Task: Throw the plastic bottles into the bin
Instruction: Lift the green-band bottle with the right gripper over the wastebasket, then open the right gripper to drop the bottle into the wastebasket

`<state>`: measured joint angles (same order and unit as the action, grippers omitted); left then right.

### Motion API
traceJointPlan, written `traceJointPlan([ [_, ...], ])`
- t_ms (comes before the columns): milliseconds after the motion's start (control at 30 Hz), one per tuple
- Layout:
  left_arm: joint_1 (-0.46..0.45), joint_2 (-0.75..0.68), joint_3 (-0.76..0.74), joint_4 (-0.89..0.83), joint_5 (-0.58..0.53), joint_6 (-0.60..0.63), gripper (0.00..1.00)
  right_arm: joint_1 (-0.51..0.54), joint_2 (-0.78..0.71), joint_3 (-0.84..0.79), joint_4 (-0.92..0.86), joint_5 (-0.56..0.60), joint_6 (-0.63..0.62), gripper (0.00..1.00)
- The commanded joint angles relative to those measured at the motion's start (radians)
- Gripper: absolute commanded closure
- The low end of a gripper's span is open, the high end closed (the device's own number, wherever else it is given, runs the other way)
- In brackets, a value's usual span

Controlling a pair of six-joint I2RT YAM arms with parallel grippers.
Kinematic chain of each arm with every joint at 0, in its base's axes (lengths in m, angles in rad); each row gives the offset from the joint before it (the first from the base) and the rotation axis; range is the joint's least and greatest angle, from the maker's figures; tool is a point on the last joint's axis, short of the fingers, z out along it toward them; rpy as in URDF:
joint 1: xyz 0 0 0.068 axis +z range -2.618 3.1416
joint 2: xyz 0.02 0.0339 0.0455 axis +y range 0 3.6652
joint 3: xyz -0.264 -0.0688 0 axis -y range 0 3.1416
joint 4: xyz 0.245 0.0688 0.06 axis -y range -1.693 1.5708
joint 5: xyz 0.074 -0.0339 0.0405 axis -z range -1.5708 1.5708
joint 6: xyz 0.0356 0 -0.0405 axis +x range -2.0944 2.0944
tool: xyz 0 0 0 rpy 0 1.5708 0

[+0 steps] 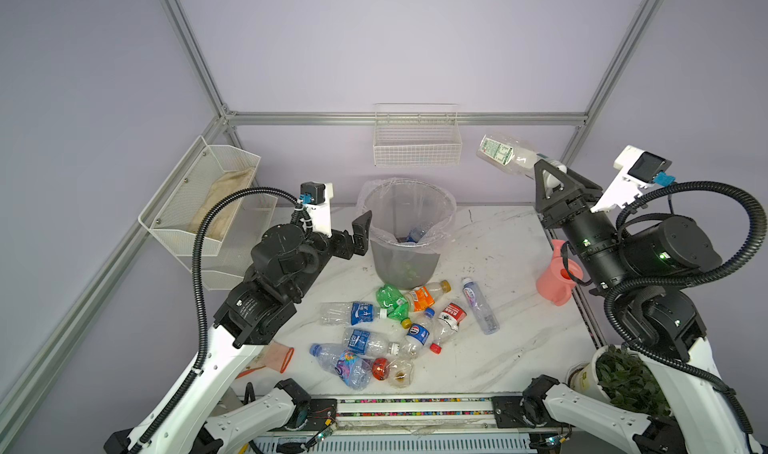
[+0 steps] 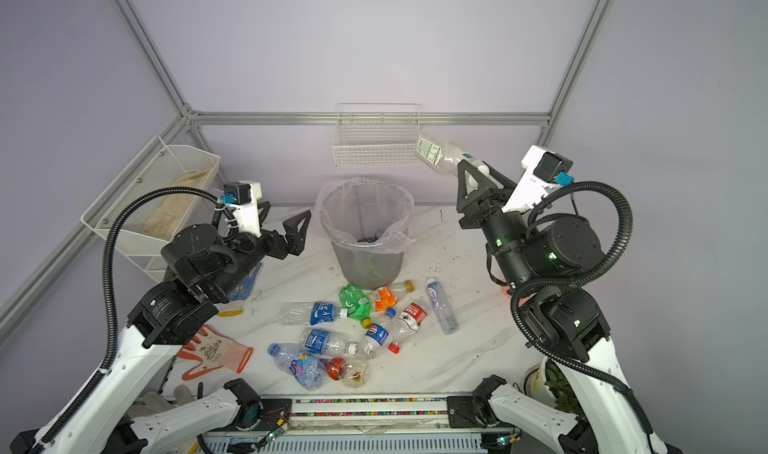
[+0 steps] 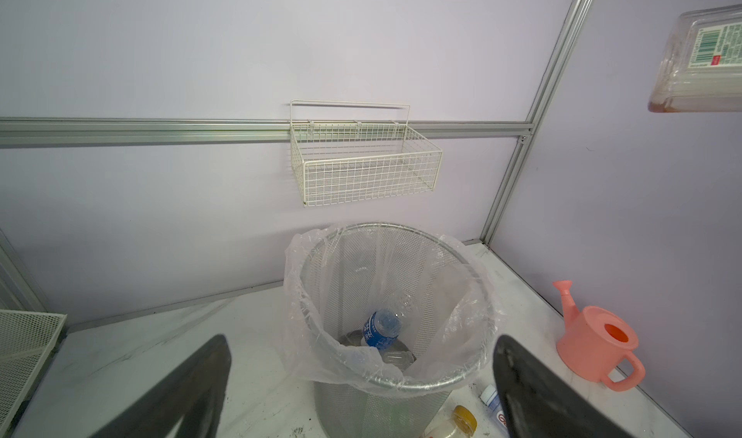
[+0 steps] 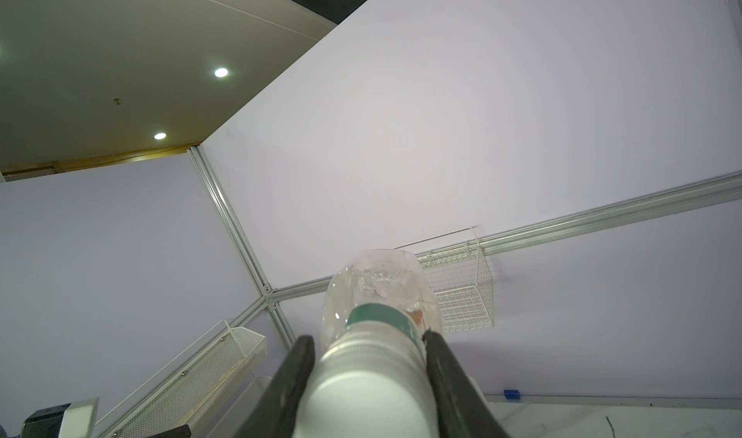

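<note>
Bottle (image 1: 503,153) in right jaws — aloft, bin (image 1: 399,264) apart

You can read only one brand for certain: the red, white and blue Pepsi globe on the blue label of the Pepsi bottle (image 1: 417,333), lying in the pile at the middle of the table. Left of it, the far blue-label bottle (image 1: 353,314) and the near blue-label bottle (image 1: 365,342) carry white characters too small to make out. Right of it, the red-label bottle (image 1: 452,318) shows a white panel with dark, illegible print. At far right, the raised bottle (image 3: 706,50) wears a green-and-white label with a barcode; its fine print is unreadable.
</note>
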<state>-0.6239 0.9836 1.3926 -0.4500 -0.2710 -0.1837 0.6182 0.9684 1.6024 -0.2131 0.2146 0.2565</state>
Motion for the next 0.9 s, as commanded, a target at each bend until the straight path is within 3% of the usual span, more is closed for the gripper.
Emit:
traceJointPlan([
  [0, 0.003, -0.011, -0.03, 0.031, -0.005, -0.008, 0.0, 0.005, 0.005, 0.039, 0.048, -0.021, -0.029, 1.0],
  [367, 0.003, -0.02, -0.048, 0.036, -0.009, -0.014, 0.0, 0.005, 0.141, 0.127, -0.007, -0.123, -0.031, 1.0],
  [433, 0.003, -0.024, -0.053, 0.036, -0.008, -0.014, 0.0, 0.005, 0.223, 0.162, -0.085, -0.133, -0.016, 1.0],
  [567, 0.002, -0.032, -0.047, 0.026, -0.011, -0.013, 0.0, 0.005, 0.544, 0.387, -0.488, -0.167, -0.025, 1.0],
  [600, 0.004, -0.034, -0.046, 0.021, -0.014, -0.01, 0.0, 0.005, 0.585, 0.4, -0.531, -0.167, -0.025, 0.84],
  [633, 0.003, -0.038, -0.044, 0.019, -0.017, -0.008, 0.0, 0.005, 0.596, 0.39, -0.54, -0.162, -0.024, 0.41],
  [667, 0.003, -0.041, -0.044, 0.017, -0.018, -0.005, 0.0, 0.005, 0.587, 0.372, -0.528, -0.143, -0.019, 0.23],
  [733, 0.003, -0.047, -0.044, 0.014, -0.021, -0.004, 0.0, 0.005, 0.521, 0.314, -0.456, -0.122, -0.011, 0.03],
  [867, 0.003, -0.05, -0.041, 0.015, -0.022, -0.008, 0.0, 0.005, 0.431, 0.313, -0.403, -0.104, -0.018, 0.03],
])
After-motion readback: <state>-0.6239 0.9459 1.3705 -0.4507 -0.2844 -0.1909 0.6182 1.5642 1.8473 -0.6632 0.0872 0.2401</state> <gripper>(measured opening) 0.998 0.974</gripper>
